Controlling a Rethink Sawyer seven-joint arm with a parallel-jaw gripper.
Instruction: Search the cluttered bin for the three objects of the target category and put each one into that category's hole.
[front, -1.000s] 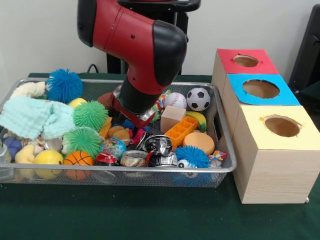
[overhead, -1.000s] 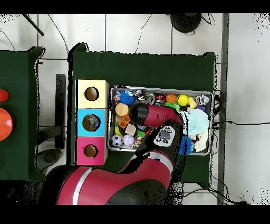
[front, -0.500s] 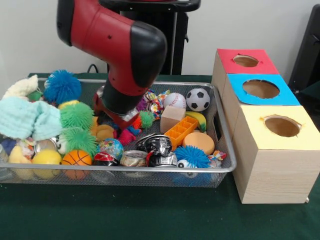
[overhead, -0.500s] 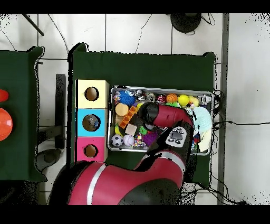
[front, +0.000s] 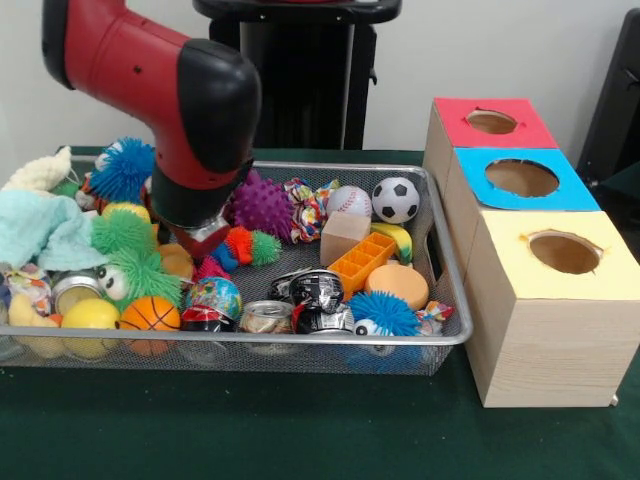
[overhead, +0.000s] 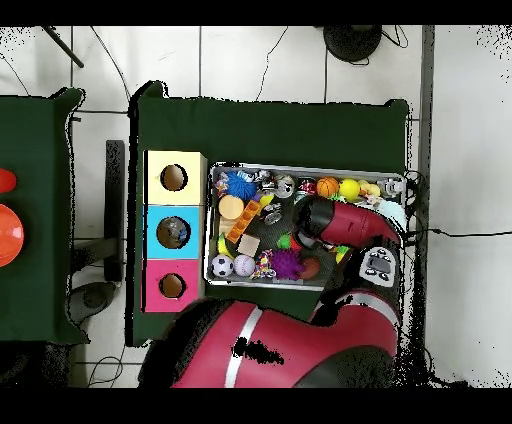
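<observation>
Front view: the arm (front: 170, 90) has swept toward 9 o'clock, uncovering a purple spiky ball (front: 262, 205); gripper state unclear.

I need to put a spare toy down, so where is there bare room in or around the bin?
Free: the green cloth in front of the bin. A small bare mesh patch lies between the purple spiky ball, the wooden block and the cans. Elsewhere the bin is crowded.
</observation>
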